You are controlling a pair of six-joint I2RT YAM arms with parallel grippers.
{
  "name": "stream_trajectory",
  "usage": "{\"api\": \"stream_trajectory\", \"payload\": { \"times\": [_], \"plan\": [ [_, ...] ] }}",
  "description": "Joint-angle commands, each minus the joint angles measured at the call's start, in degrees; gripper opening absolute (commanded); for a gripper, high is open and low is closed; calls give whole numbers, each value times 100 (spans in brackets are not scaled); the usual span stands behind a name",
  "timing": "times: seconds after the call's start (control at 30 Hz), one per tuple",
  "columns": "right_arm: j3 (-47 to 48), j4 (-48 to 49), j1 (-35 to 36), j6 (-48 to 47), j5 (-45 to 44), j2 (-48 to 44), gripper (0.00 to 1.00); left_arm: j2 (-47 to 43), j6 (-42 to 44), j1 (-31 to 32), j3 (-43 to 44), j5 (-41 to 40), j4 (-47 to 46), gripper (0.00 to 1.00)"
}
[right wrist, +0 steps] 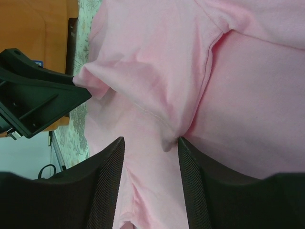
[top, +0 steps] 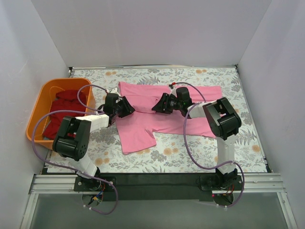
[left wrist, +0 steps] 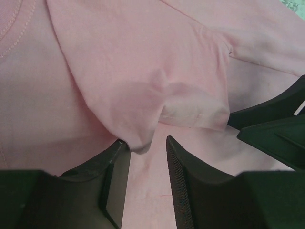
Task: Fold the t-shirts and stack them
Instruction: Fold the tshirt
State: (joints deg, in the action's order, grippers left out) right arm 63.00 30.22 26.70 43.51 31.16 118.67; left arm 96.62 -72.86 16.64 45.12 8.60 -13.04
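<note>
The bright pink t-shirt (top: pixel 143 126) lies spread on the floral table, with a sleeve folded in over the body between the two grippers. My left gripper (top: pixel 127 108) hovers at the shirt's left edge. In the left wrist view (left wrist: pixel 145 140) it is open, and the tip of the folded sleeve (left wrist: pixel 143 105) touches its left finger. My right gripper (top: pixel 157 106) faces it over the shirt's middle. In the right wrist view (right wrist: pixel 151 140) it is open over flat pink cloth (right wrist: pixel 157 47), with the sleeve's corner by its right finger. Dark red t-shirts (top: pixel 64 107) lie in the basket.
An orange plastic basket (top: pixel 35 112) stands at the left edge of the table, close to the left arm. White walls enclose the table on three sides. The floral tablecloth (top: pixel 190 152) shows in front of the shirt.
</note>
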Motion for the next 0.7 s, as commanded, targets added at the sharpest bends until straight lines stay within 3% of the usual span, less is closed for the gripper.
{"api": "stream_trajectory", "payload": {
  "times": [0.0, 0.3, 0.67],
  "plan": [
    [133, 221, 37, 0, 83, 95, 46, -398, 17, 23, 49, 80, 161, 34],
    [177, 221, 72, 9, 110, 182, 33, -328, -26, 23, -21, 45, 214, 34],
    [125, 213, 81, 97, 14, 235, 25, -126, -106, 23, -100, -209, 231, 37]
  ]
}}
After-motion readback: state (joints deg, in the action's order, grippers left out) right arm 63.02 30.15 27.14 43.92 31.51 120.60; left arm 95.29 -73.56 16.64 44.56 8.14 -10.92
